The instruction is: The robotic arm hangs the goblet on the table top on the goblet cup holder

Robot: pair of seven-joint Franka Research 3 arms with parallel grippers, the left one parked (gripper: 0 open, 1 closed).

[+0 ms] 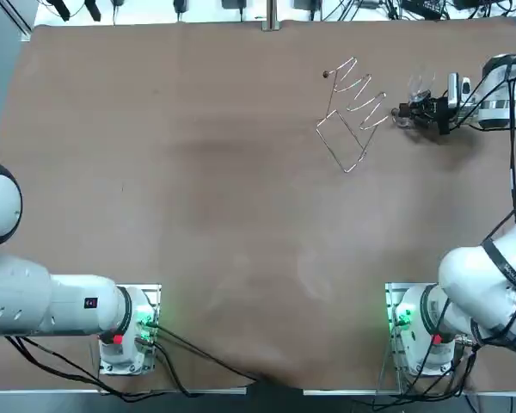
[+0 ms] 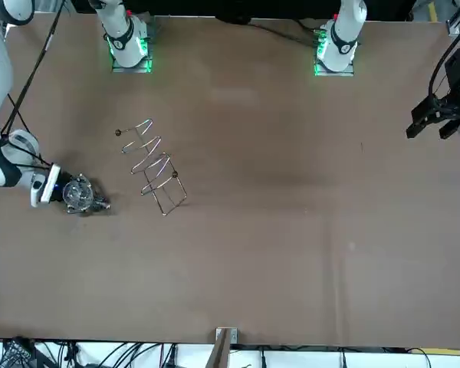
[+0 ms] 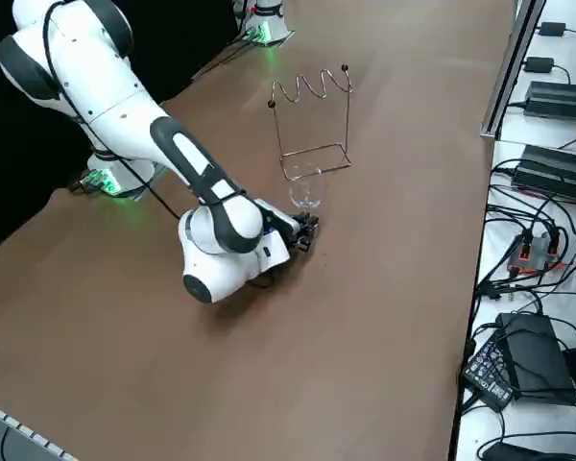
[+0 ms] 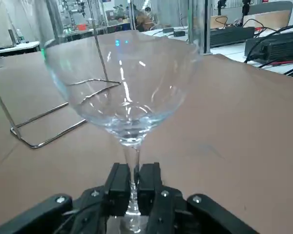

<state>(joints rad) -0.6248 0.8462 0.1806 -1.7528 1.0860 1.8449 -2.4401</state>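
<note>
A clear glass goblet [image 4: 122, 87] stands upright on the brown table, its stem pinched between the black fingers [image 4: 118, 187] of my right gripper [image 4: 133, 187]. The top view has the goblet [image 1: 419, 89] at the far right of the table, with the gripper [image 1: 411, 112] low and level beside it. The wire goblet holder [image 1: 351, 114] stands just left of it there, a short gap away. From the front the goblet [image 2: 80, 193] sits left of the holder [image 2: 153, 165]. In the side view the goblet [image 3: 305, 195] is just in front of the holder [image 3: 314, 120], with the gripper [image 3: 305, 230] at its stem.
The holder's wire base [image 4: 53, 122] lies on the table behind the goblet. The table's right edge [image 3: 485, 144] borders a bench with power supplies and cables. My arm's elbow [image 3: 216, 254] is raised high over the table. The table [image 1: 172, 172] stretches away to the left.
</note>
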